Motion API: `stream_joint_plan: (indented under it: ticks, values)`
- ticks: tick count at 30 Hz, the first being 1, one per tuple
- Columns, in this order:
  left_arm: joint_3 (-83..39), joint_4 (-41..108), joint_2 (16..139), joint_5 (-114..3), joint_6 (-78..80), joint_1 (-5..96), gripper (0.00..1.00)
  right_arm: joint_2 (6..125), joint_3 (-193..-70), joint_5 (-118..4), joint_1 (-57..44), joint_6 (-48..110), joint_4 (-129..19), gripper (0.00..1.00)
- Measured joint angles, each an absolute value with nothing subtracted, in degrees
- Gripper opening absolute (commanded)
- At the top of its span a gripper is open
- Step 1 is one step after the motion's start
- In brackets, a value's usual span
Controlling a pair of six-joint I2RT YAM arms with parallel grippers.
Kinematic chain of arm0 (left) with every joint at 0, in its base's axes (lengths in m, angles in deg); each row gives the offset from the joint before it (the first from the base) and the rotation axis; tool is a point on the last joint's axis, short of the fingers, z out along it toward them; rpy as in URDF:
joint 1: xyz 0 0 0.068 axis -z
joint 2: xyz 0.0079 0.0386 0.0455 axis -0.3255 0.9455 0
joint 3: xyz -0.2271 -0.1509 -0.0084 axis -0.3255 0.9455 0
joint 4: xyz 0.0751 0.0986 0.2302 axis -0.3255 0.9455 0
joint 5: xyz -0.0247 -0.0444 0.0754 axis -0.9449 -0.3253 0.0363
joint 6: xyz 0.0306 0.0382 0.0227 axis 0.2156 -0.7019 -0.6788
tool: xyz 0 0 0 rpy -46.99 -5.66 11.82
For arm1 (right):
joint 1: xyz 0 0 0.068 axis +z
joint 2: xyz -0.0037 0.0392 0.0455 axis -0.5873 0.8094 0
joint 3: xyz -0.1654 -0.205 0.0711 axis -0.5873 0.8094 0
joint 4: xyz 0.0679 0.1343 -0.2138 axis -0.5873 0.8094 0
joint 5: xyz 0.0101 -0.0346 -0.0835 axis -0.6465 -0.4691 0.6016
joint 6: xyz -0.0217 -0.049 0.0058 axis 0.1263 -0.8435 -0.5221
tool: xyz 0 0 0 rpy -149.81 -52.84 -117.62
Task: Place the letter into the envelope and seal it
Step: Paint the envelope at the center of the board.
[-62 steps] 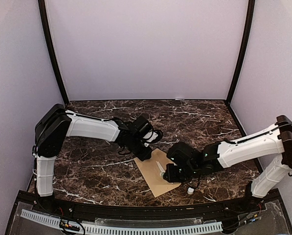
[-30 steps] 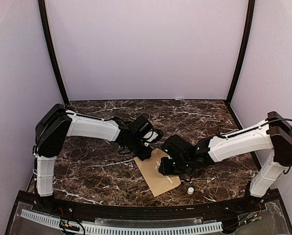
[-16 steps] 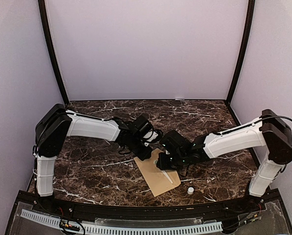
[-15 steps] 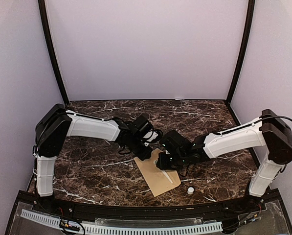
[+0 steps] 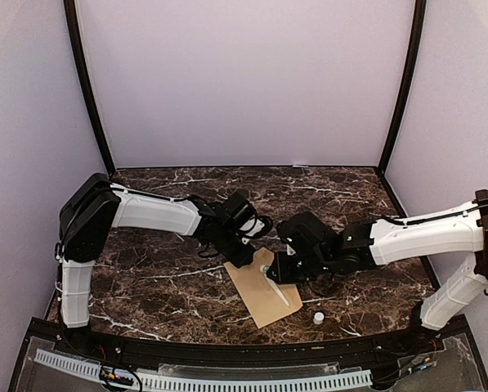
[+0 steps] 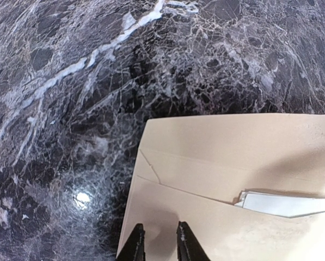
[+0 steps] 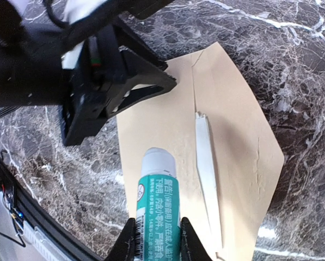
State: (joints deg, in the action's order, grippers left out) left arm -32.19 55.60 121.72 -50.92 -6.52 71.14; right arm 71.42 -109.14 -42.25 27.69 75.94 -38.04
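The dark, white-veined marble tabletop (image 5: 162, 286) carries the long kraft-brown paper envelope (image 5: 252, 300) with its flap open. The left end effector (image 6: 157, 242) has its tips down on the envelope's far-left corner, fingers a slim gap apart; I cannot tell whether they pinch anything. The right end effector (image 7: 155, 231) hangs over the envelope, clamped on a teal-and-white glue stick (image 7: 154, 190), beside the narrow white strip of paper letter (image 7: 206, 157) at the envelope's mouth; a small white cap (image 5: 318, 316) lies just off its near-right corner.
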Motion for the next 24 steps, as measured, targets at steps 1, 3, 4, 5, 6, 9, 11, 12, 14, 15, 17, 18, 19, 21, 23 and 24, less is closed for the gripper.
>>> stream_joint_plan:
  ticks: [1,3,4,5,6,9,11,12,14,15,17,18,19,21,23,24]
  values:
    - [-32.2,55.6,121.7,-50.9,-6.5,71.1,0.21,69.9,-108.4,-42.2,28.4,76.5,-37.9,0.00]
    - [-32.2,55.6,121.7,-50.9,-6.5,71.1,0.21,68.1,-107.0,-42.0,29.6,77.5,-37.7,0.00]
    - [-32.2,55.6,121.7,-50.9,-6.5,71.1,0.21,67.5,-106.2,-41.9,30.2,78.2,-37.4,0.00]
    - [-32.2,55.6,121.7,-50.9,-6.5,71.1,0.21,67.2,-105.5,-41.9,30.9,78.8,-37.2,0.00]
    - [-32.2,55.6,121.7,-50.9,-6.5,71.1,0.21,67.2,-104.9,-41.8,31.3,79.3,-37.0,0.00]
    - [-32.2,55.6,121.7,-50.9,-6.5,71.1,0.21,67.3,-102.8,-41.9,32.8,80.9,-36.7,0.00]
    - [-32.2,55.6,121.7,-50.9,-6.5,71.1,0.21,67.9,-102.4,-41.9,33.2,81.6,-36.3,0.00]
    - [-32.2,55.6,121.7,-50.9,-6.5,71.1,0.21,68.3,-102.4,-41.9,33.3,81.9,-36.3,0.00]
    - [-32.3,55.7,121.7,-50.9,-6.5,71.1,0.21,68.9,-102.4,-41.8,33.3,82.1,-36.4,0.00]
    - [-32.3,55.7,121.7,-50.9,-6.5,71.1,0.21,69.3,-102.4,-41.7,33.3,82.1,-36.4,0.00]
    - [-32.3,55.7,121.7,-50.9,-6.5,71.1,0.21,70.0,-102.4,-41.6,33.3,82.2,-36.3,0.00]
    - [-32.3,55.7,121.7,-50.9,-6.5,71.1,0.21,70.4,-102.6,-41.5,33.3,82.2,-36.2,0.00]
    - [-32.3,55.7,121.8,-50.9,-6.5,71.1,0.21,70.9,-102.8,-41.4,33.3,82.2,-36.0,0.00]
    - [-32.3,55.7,121.8,-50.9,-6.5,71.1,0.21,71.7,-103.2,-41.2,33.3,82.3,-35.9,0.00]
    - [-32.3,55.7,121.8,-50.9,-6.5,71.1,0.21,72.0,-103.3,-40.9,33.3,82.3,-35.9,0.00]
    - [-32.3,55.7,121.8,-50.9,-6.5,71.1,0.21,72.0,-103.3,-40.7,33.3,82.3,-35.9,0.00]
